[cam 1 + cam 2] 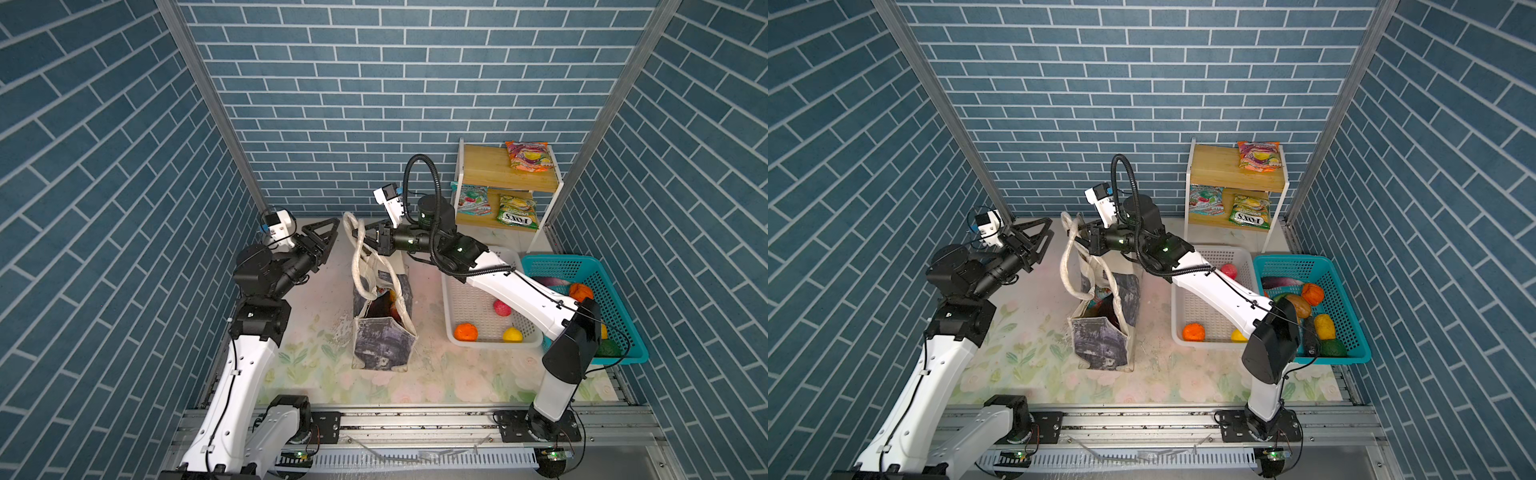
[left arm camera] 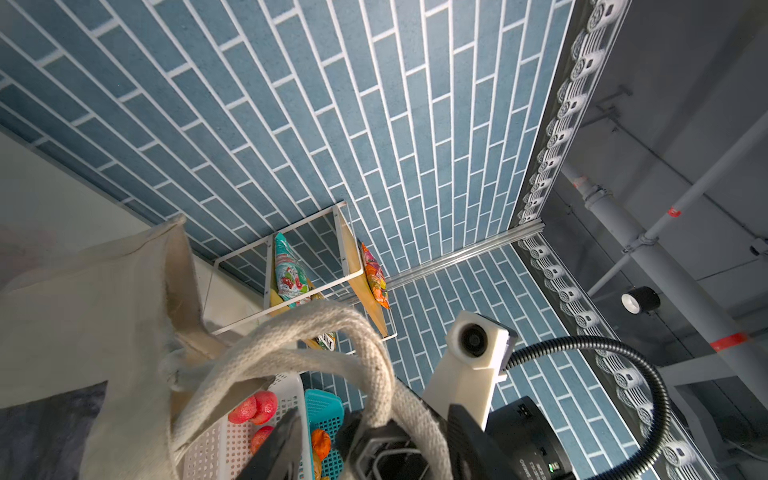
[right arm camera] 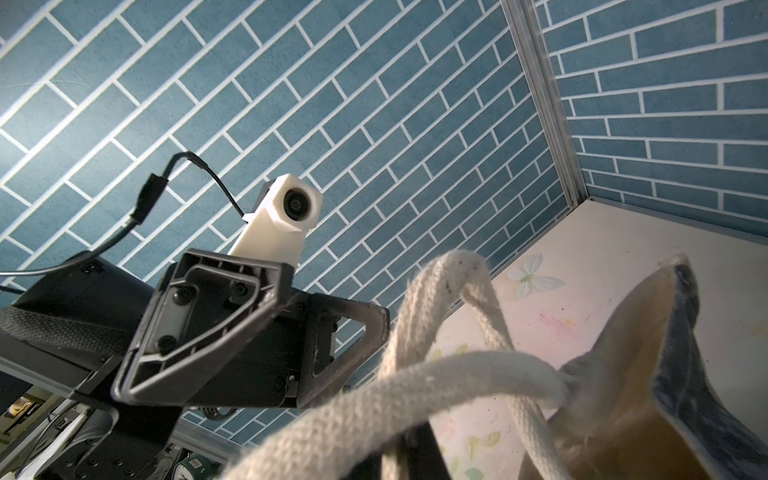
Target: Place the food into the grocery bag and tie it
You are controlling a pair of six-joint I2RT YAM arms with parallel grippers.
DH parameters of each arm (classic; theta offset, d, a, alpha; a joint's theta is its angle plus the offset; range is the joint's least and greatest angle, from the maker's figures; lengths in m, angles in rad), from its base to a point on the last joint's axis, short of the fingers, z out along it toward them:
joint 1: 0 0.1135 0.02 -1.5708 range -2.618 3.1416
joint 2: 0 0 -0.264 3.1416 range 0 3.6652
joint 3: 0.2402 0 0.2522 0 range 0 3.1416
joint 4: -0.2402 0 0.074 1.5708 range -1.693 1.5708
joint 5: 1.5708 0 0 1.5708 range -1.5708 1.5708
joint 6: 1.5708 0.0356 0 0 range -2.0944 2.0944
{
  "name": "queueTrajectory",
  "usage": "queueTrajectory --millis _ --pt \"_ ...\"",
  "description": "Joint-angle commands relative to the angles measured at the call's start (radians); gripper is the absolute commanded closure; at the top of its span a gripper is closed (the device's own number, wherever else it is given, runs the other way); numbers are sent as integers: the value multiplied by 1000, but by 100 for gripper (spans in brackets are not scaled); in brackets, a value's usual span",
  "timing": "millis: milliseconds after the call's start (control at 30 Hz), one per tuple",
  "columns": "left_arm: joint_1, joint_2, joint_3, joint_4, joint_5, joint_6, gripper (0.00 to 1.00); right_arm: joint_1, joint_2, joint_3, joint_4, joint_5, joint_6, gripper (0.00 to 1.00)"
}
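Observation:
The grocery bag (image 1: 382,345) (image 1: 1100,345) stands upright mid-table, cream canvas with grey-black panels, with red food (image 1: 384,305) showing inside its mouth. Its cream strap handles (image 1: 358,266) (image 3: 457,374) are pulled up and back. My right gripper (image 1: 359,237) (image 1: 1079,239) (image 3: 399,453) is shut on them near their top. My left gripper (image 1: 334,232) (image 1: 1047,232) (image 2: 374,415) hangs just left of the handles (image 2: 332,328), jaws open and holding nothing. In the white basket lie an orange (image 1: 465,332), some pink-red fruits (image 1: 501,308) and a yellow fruit (image 1: 512,334).
The white basket (image 1: 494,344) sits right of the bag under my right arm. The teal basket (image 1: 615,291) of vegetables stands to its right. A wooden shelf (image 1: 486,166) at the back right holds three snack packets (image 1: 528,156). Brick walls close in three sides.

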Motion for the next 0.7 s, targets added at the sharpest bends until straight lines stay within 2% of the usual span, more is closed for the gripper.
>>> queueTrajectory --millis 0,233,467,667 --pt "-27 21 -9 69 11 -8 44 12 -13 -5 -23 -37 -31 100" --pt "-70 64 6 47 9 25 47 14 -17 -10 -61 -49 -57 100" --pt "-72 87 23 45 16 36 59 16 -26 -19 -87 -56 -77 100" --pt "-72 101 20 51 23 41 61 18 -26 -22 -106 -70 -85 100"
